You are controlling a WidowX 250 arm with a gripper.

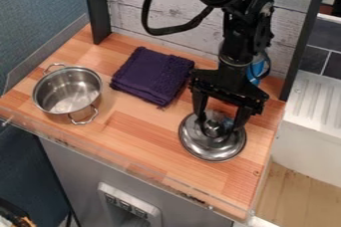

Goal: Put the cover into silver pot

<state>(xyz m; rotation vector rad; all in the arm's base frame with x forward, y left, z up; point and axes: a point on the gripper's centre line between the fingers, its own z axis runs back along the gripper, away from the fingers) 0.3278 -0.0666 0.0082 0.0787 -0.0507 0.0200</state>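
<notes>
Cover: in the camera view, we see the cover [212, 147] lying flat on the counter [133, 146], near right, knob up.
Jaws: we see the gripper [219, 124] over it, jaws apart astride the knob; they look unclosed, though the dark parts overlap there.
Silver pot: we find the pot [49, 91] at left, uncovered, well apart from the cover.
Done: we judge only the lining-up.
Left: we must grip, lift, carry left past the purple cloth [152, 75], lower and release.

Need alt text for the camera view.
Open black robot pincer straddles the knob of a silver pot lid on a wooden counter; an uncovered, empty two-handled silver pot stands at image left, with a folded purple towel between them, farther back.
</notes>
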